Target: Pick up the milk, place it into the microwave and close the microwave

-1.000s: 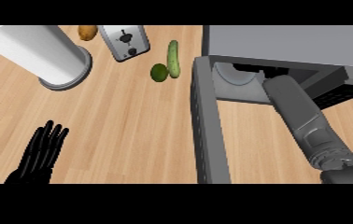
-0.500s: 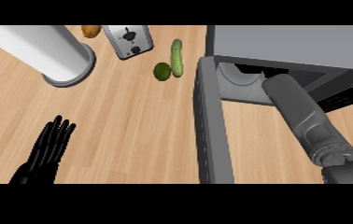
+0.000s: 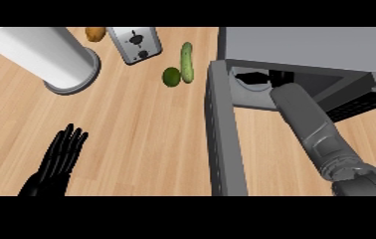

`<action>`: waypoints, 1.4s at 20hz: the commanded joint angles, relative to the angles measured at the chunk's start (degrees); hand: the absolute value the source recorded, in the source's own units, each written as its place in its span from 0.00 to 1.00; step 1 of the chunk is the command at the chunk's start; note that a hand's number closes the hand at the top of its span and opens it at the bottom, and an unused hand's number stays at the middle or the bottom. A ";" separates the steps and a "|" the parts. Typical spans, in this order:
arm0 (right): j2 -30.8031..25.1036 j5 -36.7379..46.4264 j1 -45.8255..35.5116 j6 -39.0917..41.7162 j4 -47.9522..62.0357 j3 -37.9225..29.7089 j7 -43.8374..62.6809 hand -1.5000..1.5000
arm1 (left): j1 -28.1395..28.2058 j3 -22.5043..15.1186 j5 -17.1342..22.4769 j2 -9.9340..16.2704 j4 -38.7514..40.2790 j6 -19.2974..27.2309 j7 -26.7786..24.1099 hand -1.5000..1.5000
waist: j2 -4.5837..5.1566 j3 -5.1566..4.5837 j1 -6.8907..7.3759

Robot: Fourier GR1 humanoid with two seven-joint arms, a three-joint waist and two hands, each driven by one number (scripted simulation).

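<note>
The grey microwave stands at the right with its door swung open toward me. My right forearm reaches into the opening, and only dark parts of my right hand show inside, over the pale floor of the cavity. No milk shows in the view; what lies under or in that hand is hidden. At the lower left my left hand rests open on the wooden counter, fingers straight and pointing away from me.
A tall white and grey cylinder stands at the back left. Next to it are a silver toaster and a small brown item. A cucumber and a round green fruit lie just left of the door.
My left hand has drifted slightly to the right. The right arm stays inside the microwave with hardly any shift.
</note>
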 commanded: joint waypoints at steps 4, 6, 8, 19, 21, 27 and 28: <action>0.71 -4.66 3.83 6.76 -1.62 -4.54 -7.60 0.00 | -0.25 -2.55 -1.94 -1.96 0.78 0.50 -1.05 0.00 | -0.39 -0.02 -1.49; 0.56 -5.81 4.50 7.37 -1.71 -5.79 -8.64 0.00 | -0.49 -2.85 -1.91 -1.80 -1.03 0.57 0.09 0.00 | -0.59 -0.01 -1.66; 0.23 -6.54 5.67 10.58 -1.69 -6.42 -10.40 0.00 | -0.31 -1.71 -1.08 -1.31 1.18 -0.42 -0.77 0.00 | -1.07 -0.11 -2.64; 0.89 -10.16 13.61 19.67 -1.89 -9.69 -18.81 0.00 | 0.65 -6.09 -6.00 -3.85 0.13 1.66 -0.47 0.00 | -1.85 -0.18 -4.13; 2.21 -10.48 16.13 24.30 -1.77 -9.53 -21.22 0.00 | -1.86 -4.34 -4.38 -2.94 -0.64 1.28 2.02 0.00 | -1.94 -0.18 -4.67; 1.56 -11.12 21.33 30.55 -3.49 -9.02 -23.50 0.00 | -1.46 -4.46 -5.51 -3.40 -0.64 1.63 2.17 0.00 | -2.53 -0.27 -5.72; 2.09 -11.43 23.12 30.67 -3.19 -9.37 -25.36 0.00 | -3.34 -3.49 -4.78 -3.17 1.38 0.85 1.45 0.00 | -2.42 -0.26 -5.74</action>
